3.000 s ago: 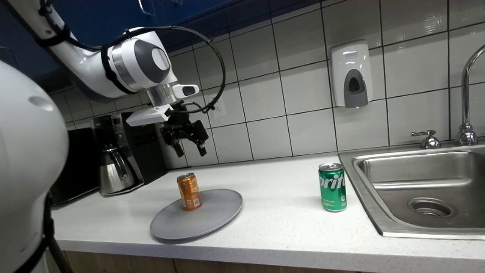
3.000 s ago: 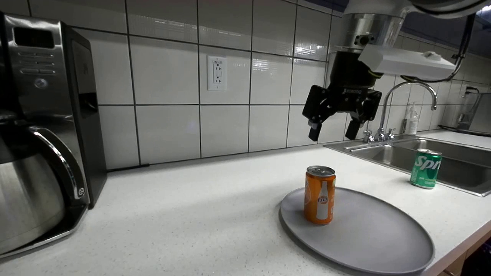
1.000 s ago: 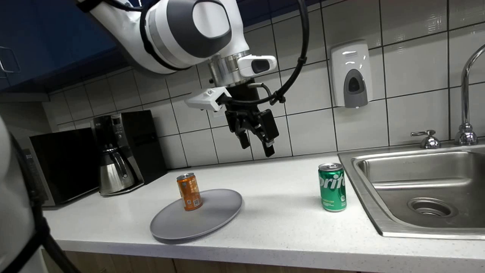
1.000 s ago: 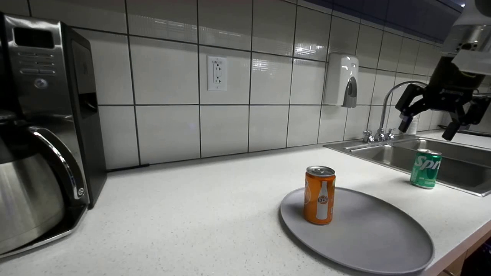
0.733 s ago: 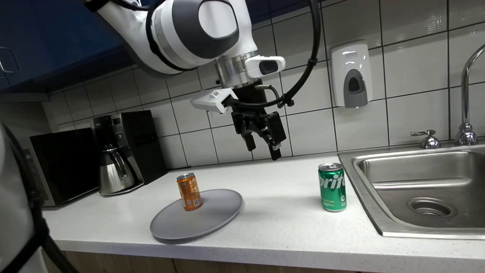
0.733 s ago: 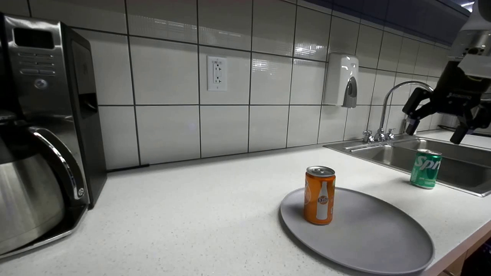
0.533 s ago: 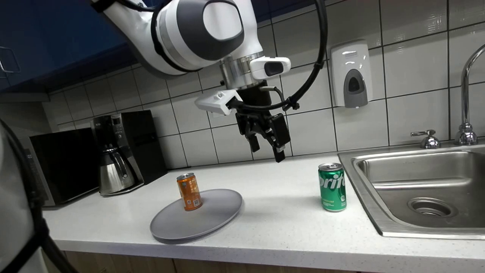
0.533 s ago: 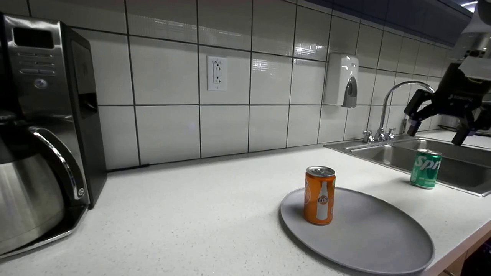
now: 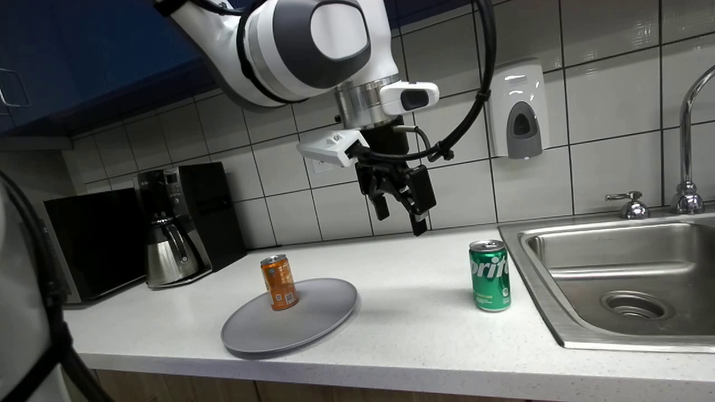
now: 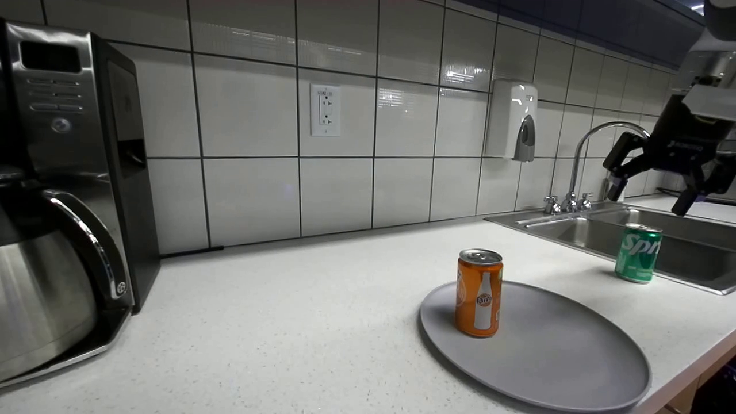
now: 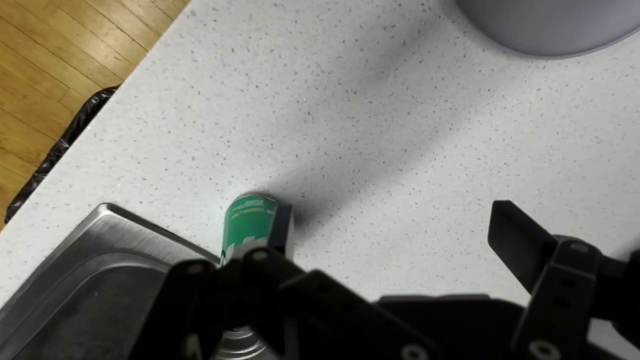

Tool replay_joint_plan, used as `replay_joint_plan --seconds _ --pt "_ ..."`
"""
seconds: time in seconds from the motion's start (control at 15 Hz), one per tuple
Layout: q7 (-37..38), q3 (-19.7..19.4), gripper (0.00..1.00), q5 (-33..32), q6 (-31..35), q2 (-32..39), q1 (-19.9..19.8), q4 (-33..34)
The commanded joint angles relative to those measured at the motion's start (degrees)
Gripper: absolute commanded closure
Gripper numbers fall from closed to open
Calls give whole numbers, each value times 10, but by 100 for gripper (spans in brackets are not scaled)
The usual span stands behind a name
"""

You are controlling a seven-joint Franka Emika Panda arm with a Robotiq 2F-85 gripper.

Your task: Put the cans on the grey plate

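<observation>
Jaws apart, nothing held, so I'd centre them over the green can [image 11: 247, 220], lower left in the wrist view beside the sink [image 11: 135, 237], then descend straight without tipping it, orange can [image 9: 280, 283] already on the plate [image 9: 318, 318], lower left in an exterior view.

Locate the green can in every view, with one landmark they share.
In an exterior view: green can right of centre, just left of the sink.
In an exterior view: green can toward the right edge, in front of the sink.
Wrist view: green can left of centre, partly hidden by the gripper, beside the sink.
Shared landmark: the sink, close by each time.
</observation>
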Motion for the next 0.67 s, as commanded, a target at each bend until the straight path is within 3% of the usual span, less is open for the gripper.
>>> replay_joint_plan --seconds 0.0,0.6 --pt "-5 10 0 7 -1 0 -10 1" --pt "-1 12 0 7 1 7 -9 3"
